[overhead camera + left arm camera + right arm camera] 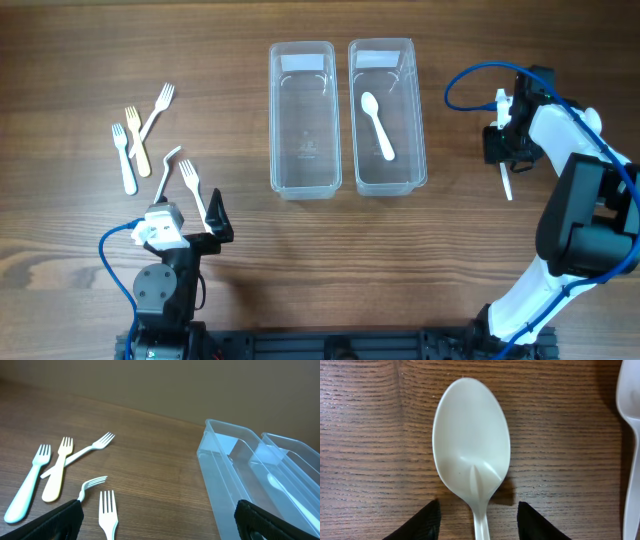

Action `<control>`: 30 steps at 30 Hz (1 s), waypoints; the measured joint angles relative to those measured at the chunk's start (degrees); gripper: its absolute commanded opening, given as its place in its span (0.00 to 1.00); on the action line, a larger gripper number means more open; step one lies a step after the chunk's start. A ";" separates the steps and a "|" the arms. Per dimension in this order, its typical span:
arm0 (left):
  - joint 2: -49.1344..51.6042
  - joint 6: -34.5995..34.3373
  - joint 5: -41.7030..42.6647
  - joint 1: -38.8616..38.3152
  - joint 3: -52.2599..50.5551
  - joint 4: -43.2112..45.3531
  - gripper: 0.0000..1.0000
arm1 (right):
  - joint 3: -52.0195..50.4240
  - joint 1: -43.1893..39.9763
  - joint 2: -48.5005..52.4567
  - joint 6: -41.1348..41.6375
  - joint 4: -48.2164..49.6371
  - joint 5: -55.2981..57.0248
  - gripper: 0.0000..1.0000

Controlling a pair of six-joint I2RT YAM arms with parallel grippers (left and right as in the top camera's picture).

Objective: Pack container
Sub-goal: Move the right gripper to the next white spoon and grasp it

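Left gripper (157, 529) released near 5 forks (54, 482); right gripper (480, 522) jaws straddle spoon (471, 440) handle, gaps either side.

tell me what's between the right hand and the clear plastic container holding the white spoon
only bare brown wooden table, as the overhead view shows

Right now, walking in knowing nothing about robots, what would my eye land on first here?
Two clear tubs sit side by side mid-table: the left tub is empty, the right tub holds one white spoon. To their left lies a scatter of plastic forks. On the far right, the right gripper hangs open over a second spoon on the wood, one finger either side of its neck.
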 measured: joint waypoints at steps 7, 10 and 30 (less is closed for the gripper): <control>0.00 0.00 0.00 0.00 0.00 0.00 1.00 | 0.00 0.00 0.04 -0.11 -0.04 -0.39 0.35; 0.00 0.02 0.00 0.00 0.00 0.00 1.00 | 0.00 0.00 0.07 -0.11 -0.13 -0.42 0.29; 0.00 0.00 0.00 0.00 0.00 0.00 1.00 | 2.23 0.00 0.44 -0.09 -3.26 -0.42 0.04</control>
